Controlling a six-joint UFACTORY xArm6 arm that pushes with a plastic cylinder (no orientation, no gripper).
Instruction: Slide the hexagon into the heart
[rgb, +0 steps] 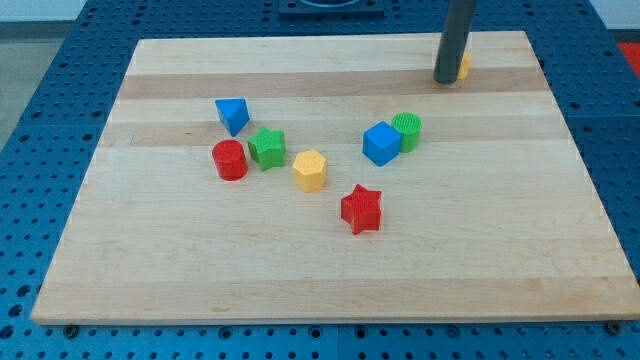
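Note:
The yellow hexagon (311, 170) lies near the middle of the wooden board (330, 270). A small yellow block (465, 66), mostly hidden behind my rod, sits near the board's top right edge; its shape cannot be made out. My tip (445, 81) rests on the board just left of that yellow block, touching or nearly touching it. The tip is far to the upper right of the hexagon.
A red star (361, 209) lies below and right of the hexagon. A green star (267, 147), a red cylinder (229, 160) and a blue triangular block (232, 115) sit to its left. A blue cube (381, 143) and a green cylinder (407, 131) touch, between the hexagon and the tip.

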